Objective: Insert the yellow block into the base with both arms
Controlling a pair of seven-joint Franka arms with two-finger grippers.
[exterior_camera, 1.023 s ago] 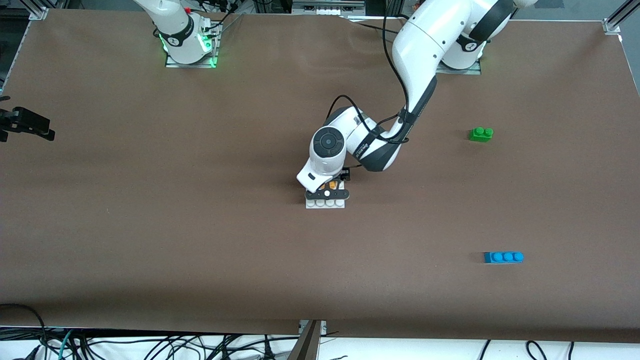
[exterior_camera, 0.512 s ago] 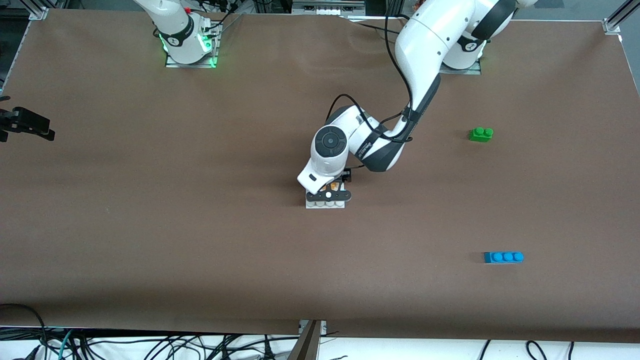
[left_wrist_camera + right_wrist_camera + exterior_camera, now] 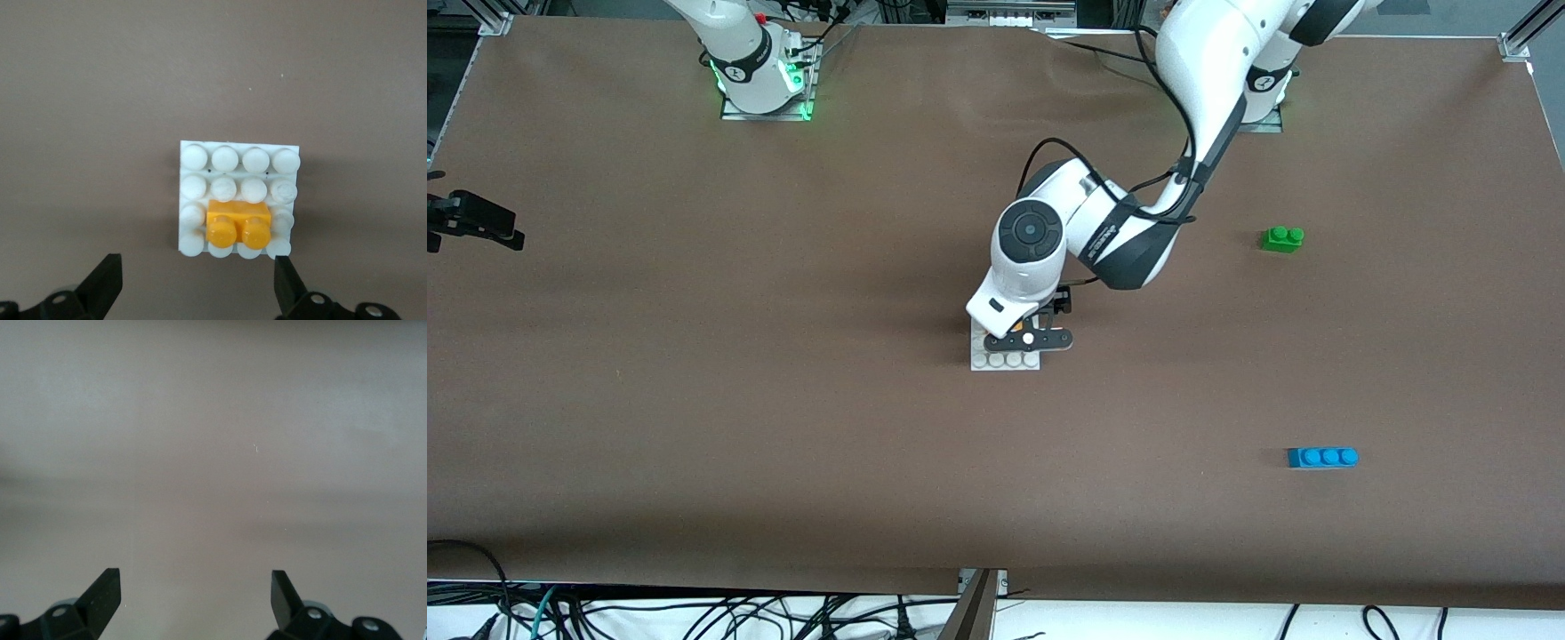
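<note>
- The table is plain brown and carries everything else.
- My left arm reaches from its base to the middle of the table. My right arm waits at its base.
- The base is a flat white square with a four-by-four grid of round studs, lying mid-table.
- The yellow block is a small orange-yellow brick with two studs. It sits on the base, pressed onto the two middle studs of the row next to one edge row.
- A blue brick lies toward the left arm's end, nearer the camera than the base; a green brick lies at that same end, farther from the camera.
- Since a second ago my left arm has lifted and drawn back toward its base, so more of the white plate shows; the block stayed put.
- My left gripper hangs over the base with fingers spread wide, holding nothing and clear of the block.
- My right gripper is also spread wide and empty, over bare table.
</note>
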